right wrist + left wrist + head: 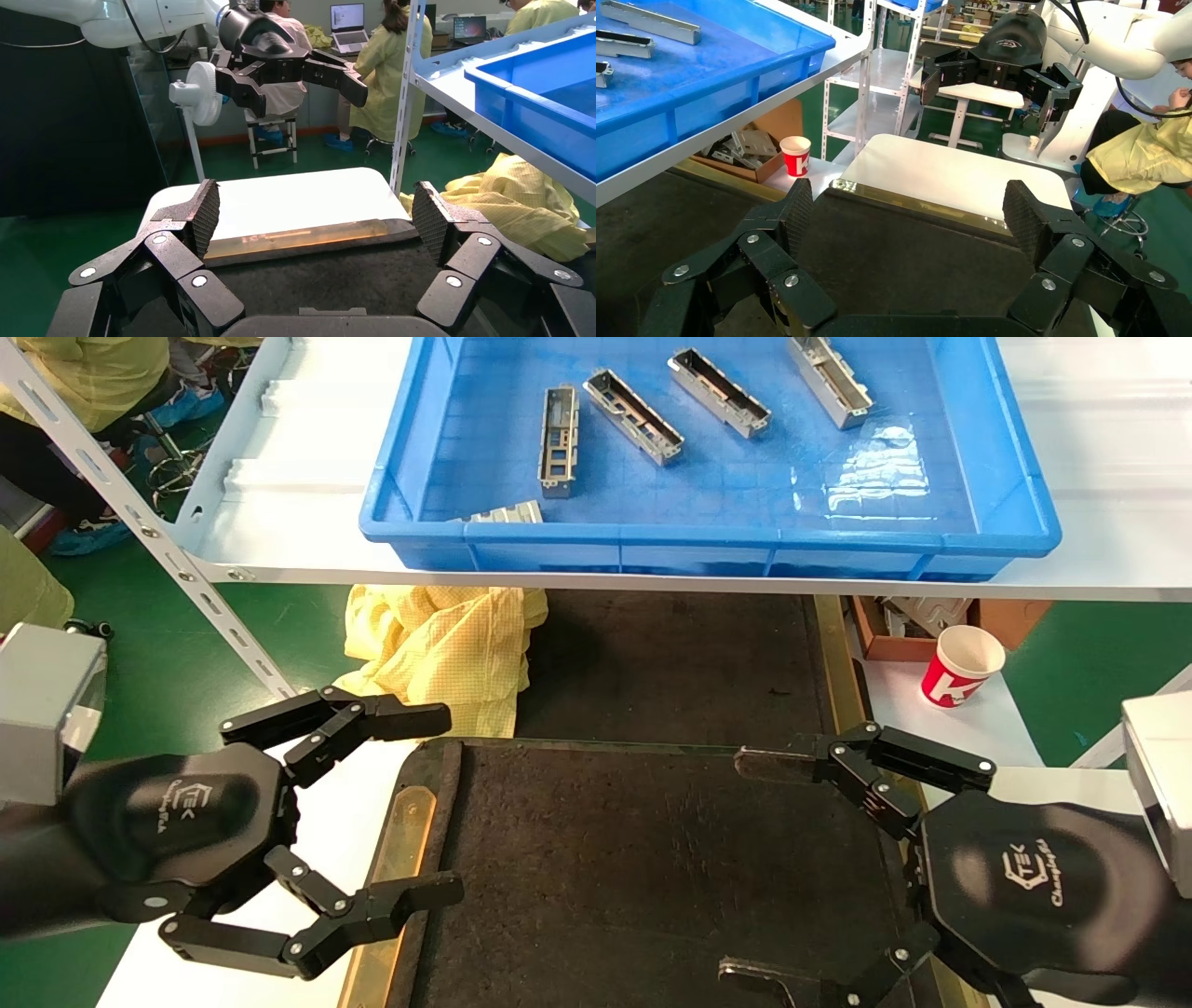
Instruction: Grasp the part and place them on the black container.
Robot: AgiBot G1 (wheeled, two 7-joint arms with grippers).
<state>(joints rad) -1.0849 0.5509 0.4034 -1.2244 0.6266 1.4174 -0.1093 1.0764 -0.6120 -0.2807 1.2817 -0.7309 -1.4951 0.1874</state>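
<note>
Several silver-grey channel-shaped parts lie in a blue bin point(1010, 528) on the upper shelf, among them one part point(559, 439) at the left, a second part point(633, 416) beside it and a third part point(719, 393). The black container point(652, 877) lies bare on the lower table with a brass strip point(396, 859) along its left edge. My left gripper point(447, 808) is open and empty over the container's left edge. My right gripper point(745, 868) is open and empty over its right side. The container also shows in the left wrist view point(905, 260) and the right wrist view point(330, 274).
A yellow garment point(447, 649) lies behind the container at the left. A red and white paper cup point(964, 665) stands on the white table at the right, by a cardboard box point(931, 617). The white shelf edge point(652, 581) overhangs the space between container and bin.
</note>
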